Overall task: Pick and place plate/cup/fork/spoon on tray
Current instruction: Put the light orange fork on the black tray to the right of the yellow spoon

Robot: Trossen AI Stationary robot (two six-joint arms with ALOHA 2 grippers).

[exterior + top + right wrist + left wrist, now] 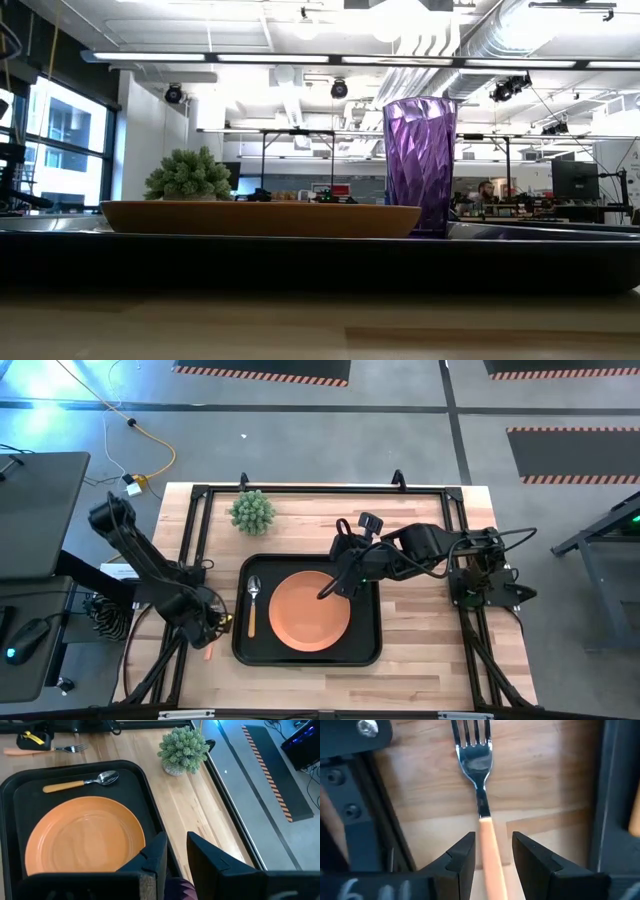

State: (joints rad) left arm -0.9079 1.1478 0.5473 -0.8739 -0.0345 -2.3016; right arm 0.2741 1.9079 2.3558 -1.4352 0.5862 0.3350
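While the plate (309, 610) and spoon (252, 603) already lie on the tray (366, 652), the fork (482, 805) remains on the bare wood off the tray's left edge. The left gripper (492, 852) is lowered over it with fingers spread, one on each side of the orange handle, not yet closed; this straddling position suits a pinch across the handle's narrow width. The cup (420, 164) stands upright on the tray beside the plate's rim. The right gripper (173, 851) hangs directly above it, fingers parted and holding nothing, so the cup appears to be set down and released. The spoon lies between the plate and the tray's left rim, leaving little free floor for the fork. A plant (251, 511) stands off the tray's far left corner, apart from both arms. The table frame's rail runs close beside the fork and may crowd the left fingers.
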